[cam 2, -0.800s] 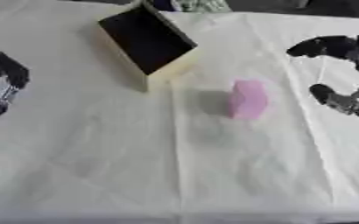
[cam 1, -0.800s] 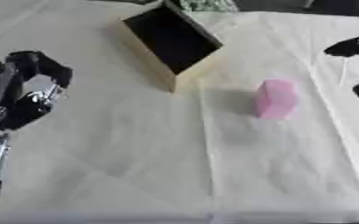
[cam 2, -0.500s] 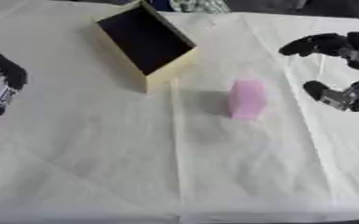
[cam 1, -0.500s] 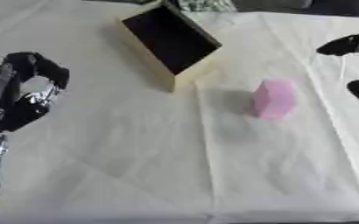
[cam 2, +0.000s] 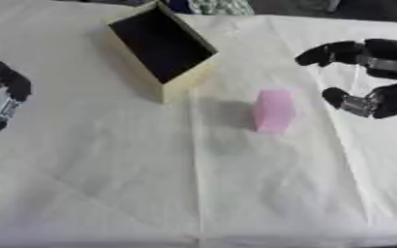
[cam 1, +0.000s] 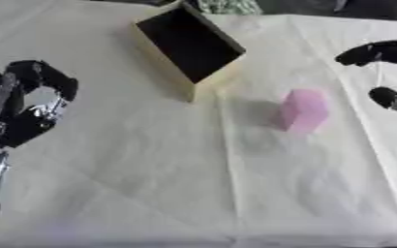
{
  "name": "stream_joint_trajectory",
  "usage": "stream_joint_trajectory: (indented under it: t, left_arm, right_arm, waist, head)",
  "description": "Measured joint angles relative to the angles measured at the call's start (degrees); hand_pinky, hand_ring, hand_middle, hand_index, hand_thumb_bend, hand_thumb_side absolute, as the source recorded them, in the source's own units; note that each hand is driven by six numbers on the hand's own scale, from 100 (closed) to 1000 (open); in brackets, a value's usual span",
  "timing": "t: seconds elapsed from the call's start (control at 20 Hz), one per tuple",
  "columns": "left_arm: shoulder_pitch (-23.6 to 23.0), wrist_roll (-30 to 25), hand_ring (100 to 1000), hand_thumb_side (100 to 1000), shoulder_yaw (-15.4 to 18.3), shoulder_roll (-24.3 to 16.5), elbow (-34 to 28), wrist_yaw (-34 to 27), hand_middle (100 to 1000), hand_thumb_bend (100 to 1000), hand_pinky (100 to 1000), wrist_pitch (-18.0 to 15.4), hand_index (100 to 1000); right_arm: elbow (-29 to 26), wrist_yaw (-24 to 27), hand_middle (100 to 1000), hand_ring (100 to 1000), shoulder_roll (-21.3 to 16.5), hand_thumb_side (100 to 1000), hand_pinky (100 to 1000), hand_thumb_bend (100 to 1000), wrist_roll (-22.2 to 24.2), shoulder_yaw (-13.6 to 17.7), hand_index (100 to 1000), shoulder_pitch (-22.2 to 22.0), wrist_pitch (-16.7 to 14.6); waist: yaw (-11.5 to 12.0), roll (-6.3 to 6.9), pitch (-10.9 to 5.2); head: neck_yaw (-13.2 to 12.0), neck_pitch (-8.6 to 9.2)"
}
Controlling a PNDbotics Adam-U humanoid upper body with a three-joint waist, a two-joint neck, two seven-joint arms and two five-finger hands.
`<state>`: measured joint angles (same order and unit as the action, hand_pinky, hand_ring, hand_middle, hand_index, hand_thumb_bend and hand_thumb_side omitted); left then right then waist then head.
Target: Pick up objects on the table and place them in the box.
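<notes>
A pink block point(cam 2: 274, 110) stands upright on the cream cloth near the middle of the table. Up and to its left lies the box point(cam 2: 161, 48), cream outside and black inside, lying flat so its open mouth faces straight up. My right hand point(cam 2: 370, 72) hovers just right of the block, open, with fingers and thumb spread in a wide C toward it and not touching it. At the left edge, far from the block, my left hand point(cam 1: 30, 106) rests with its fingers curled over and holding nothing.
The cream cloth point(cam 2: 193, 193) covers the whole table, with creases running down its middle. A patterned green and white thing point(cam 1: 227, 6) lies at the far edge behind the box.
My right hand has come in leftward toward the pink block. The block, box and left hand hold their places.
</notes>
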<state>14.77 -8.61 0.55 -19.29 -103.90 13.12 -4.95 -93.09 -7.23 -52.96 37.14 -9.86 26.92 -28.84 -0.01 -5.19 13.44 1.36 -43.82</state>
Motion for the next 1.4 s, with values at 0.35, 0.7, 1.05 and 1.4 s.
stream_joint_trajectory:
  t: [0.35,0.7,1.05,1.4]
  left_arm:
    - [0.0,-0.11,511,600,-0.01,0.0,0.01,0.0,451,375,649,-0.02,562]
    - [0.01,-0.31,510,599,-0.02,0.0,0.01,0.0,451,375,649,-0.07,562]
    - [0.02,-0.34,510,599,-0.02,0.0,0.01,0.0,451,375,650,-0.09,562]
    - [0.03,-0.36,510,600,-0.03,0.0,0.01,0.0,451,375,650,-0.08,561]
  right_arm:
    - [1.02,-3.01,1000,978,1.3,790,898,100,0.21,-0.86,998,1.9,0.02]
    - [-3.61,-8.62,1000,1000,0.64,689,915,330,0.16,-1.66,1000,3.43,-0.27]
    - [-2.94,-15.21,1000,1000,1.44,710,907,349,-1.5,-1.72,1000,4.42,-1.93]
    - [1.33,-20.92,1000,1000,3.91,759,905,299,-3.6,-2.93,1000,5.43,-4.04]
  waist:
    - [0.01,0.1,-0.02]
    - [0.07,0.1,-0.02]
    - [0.11,0.1,-0.02]
    - [0.42,0.1,-0.02]
  head:
    - [0.41,0.0]
    - [1.42,0.01]
    - [1.9,0.03]
    - [2.03,0.03]
